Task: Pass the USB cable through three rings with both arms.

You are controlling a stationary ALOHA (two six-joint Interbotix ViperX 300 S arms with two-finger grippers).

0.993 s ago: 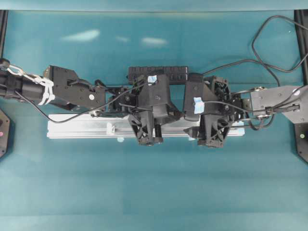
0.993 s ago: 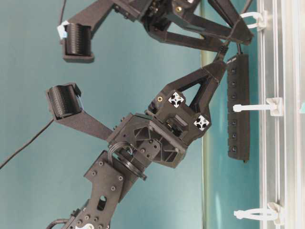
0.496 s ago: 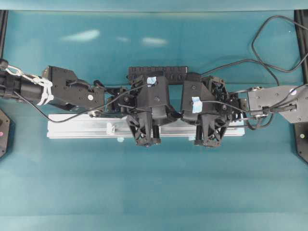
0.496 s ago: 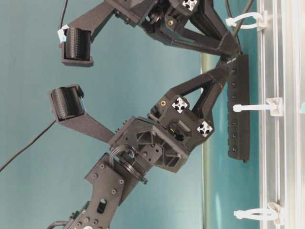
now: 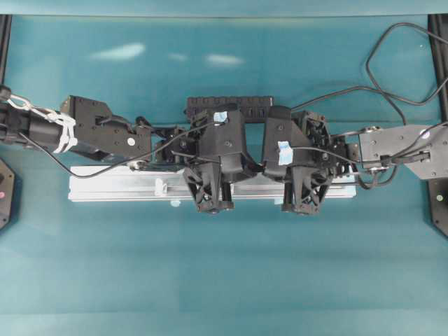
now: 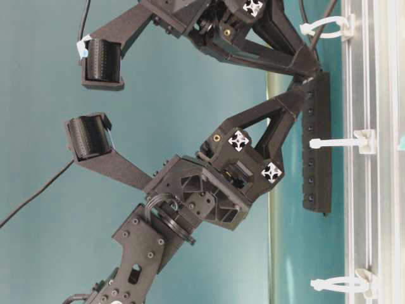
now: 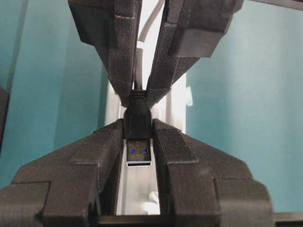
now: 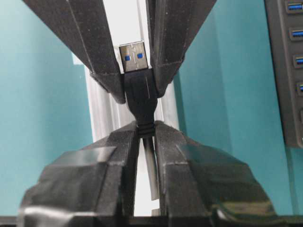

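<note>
A: Okay, quick one. Where's the USB cable [image 7: 137, 118]?

B: Its plug end is pinched between both claws at once. In the left wrist view the left claw [image 7: 137, 135] clamps the plug body from both sides, with the metal connector and its blue insert poking out toward the camera.

A: And the right claw [image 8: 146, 130]?

B: Closed tight on the cord's strain relief just behind the plug, as the right wrist view shows. The two claws meet tip to tip on that same short stretch of cable.

A: Location on the surface [image 5: 224, 280]?

B: From overhead, both arms sit side by side over the silver rail [image 5: 112, 187], right in the middle of the teal surface. The black hub bar [image 6: 316, 142] lies just behind the rail.

A: Rings?

B: From table level, three white rings stand along the rail: one at the top [image 6: 324, 26], one mid [image 6: 338, 143], one at the bottom [image 6: 338, 284]. The claw tips meet near the top ring; whether the cable already runs through it I can't tell from here, since the arms hide it.

A: Rest of the cord?

B: It loops off toward the far right corner [image 5: 392, 77] in the overhead view.
</note>
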